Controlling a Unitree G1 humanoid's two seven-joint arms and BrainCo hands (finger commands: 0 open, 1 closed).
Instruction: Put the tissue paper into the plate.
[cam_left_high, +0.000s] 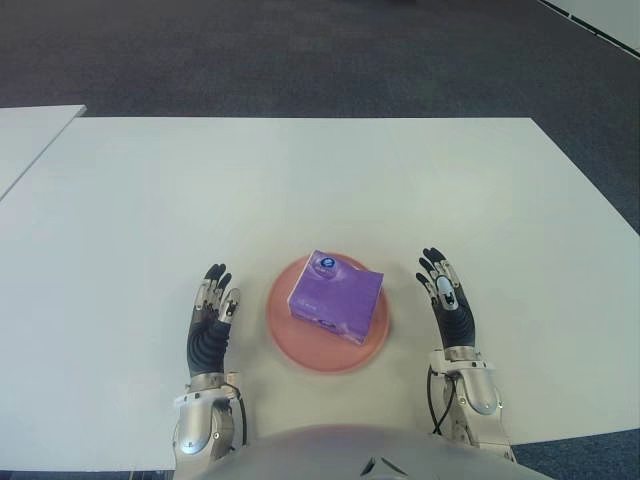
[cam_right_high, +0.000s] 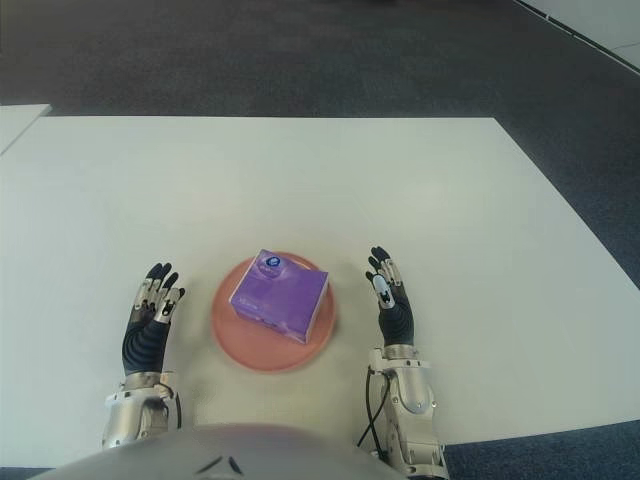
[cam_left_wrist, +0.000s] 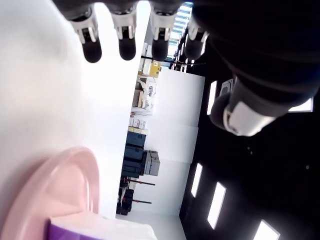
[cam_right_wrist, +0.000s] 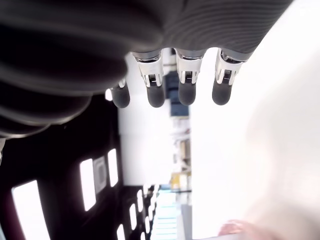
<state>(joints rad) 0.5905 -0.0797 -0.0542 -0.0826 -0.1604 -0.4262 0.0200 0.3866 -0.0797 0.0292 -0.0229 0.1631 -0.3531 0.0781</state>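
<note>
A purple tissue pack lies inside the pink plate near the table's front edge. My left hand is just left of the plate, fingers straight and spread, holding nothing. My right hand is just right of the plate, also extended and empty. Neither hand touches the pack or the plate. In the left wrist view the plate's rim and a corner of the pack show beyond the outstretched fingers. The right wrist view shows straight fingers over the white surface.
The white table stretches wide ahead and to both sides. A second white table adjoins at the far left. Dark carpet lies beyond the far edge.
</note>
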